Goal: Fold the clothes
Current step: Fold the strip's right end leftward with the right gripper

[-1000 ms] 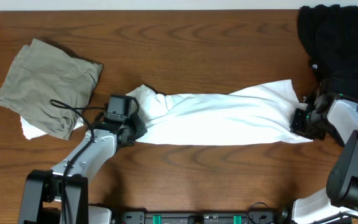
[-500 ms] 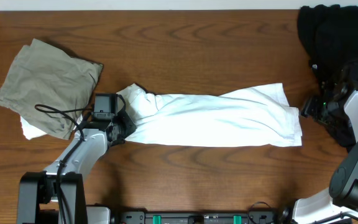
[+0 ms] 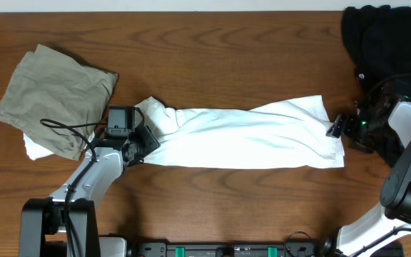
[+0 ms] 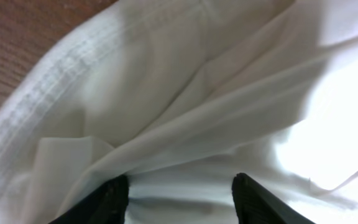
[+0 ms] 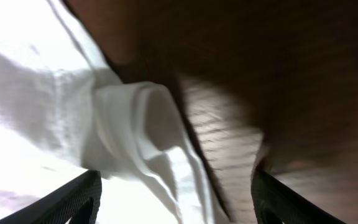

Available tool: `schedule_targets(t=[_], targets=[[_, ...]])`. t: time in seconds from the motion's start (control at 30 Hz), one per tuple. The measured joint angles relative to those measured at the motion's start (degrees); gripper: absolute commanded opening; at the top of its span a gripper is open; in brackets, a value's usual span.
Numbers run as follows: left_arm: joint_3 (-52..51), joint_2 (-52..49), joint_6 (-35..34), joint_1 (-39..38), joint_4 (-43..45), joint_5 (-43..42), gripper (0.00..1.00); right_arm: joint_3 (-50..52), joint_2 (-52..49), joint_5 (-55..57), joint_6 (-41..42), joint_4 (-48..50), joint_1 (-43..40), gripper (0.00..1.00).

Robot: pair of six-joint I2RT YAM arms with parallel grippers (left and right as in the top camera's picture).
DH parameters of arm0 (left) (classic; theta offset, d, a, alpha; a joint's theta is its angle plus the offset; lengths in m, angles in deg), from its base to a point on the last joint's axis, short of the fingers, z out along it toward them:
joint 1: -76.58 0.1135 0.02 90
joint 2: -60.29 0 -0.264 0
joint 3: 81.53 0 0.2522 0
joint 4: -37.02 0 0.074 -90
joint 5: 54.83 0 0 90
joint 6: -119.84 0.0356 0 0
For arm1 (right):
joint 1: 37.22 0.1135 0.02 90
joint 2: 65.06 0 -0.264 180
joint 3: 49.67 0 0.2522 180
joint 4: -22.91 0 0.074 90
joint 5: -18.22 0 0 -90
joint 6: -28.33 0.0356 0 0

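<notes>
L gripper (image 3: 148, 139) at T-shirt (image 3: 248, 139) end (jaws apart)

White T-shirt (image 3: 248, 139) lies folded lengthwise between left gripper (image 3: 150, 138) and right gripper (image 3: 334, 128).

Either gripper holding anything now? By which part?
Nothing held. Left gripper and right gripper are both open, one at each end of the white shirt.

White T-shirt (image 3: 248, 139), olive garment (image 3: 56, 96), black garment (image 3: 377, 39), brown wood-grain table (image 3: 227, 57).
</notes>
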State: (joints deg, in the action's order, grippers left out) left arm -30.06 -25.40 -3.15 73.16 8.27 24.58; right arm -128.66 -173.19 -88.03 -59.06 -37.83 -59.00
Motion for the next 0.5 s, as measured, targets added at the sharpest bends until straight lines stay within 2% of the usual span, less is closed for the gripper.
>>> schedule_targets(t=[0.23, 0.43, 0.47, 0.5], targets=[[-0.2, 1.7, 0.0, 0.0, -1.1, 0.5, 0.61, -1.0, -1.0, -3.6, -0.8, -0.4, 0.9, 0.71], [-0.6, 8.3, 0.0, 0.1, -1.3, 0.7, 0.62, -1.0, -1.3, -4.9, -1.2, -1.1, 4.2, 0.69], [-0.6, 9.3, 0.0, 0.1, -1.3, 0.7, 0.62, -1.0, -1.3, -4.9, -1.2, -1.2, 4.7, 0.64], [-0.6, 9.9, 0.0, 0.1, -1.3, 0.7, 0.62, -1.0, -1.4, -5.0, -1.5, -1.2, 5.2, 0.51]])
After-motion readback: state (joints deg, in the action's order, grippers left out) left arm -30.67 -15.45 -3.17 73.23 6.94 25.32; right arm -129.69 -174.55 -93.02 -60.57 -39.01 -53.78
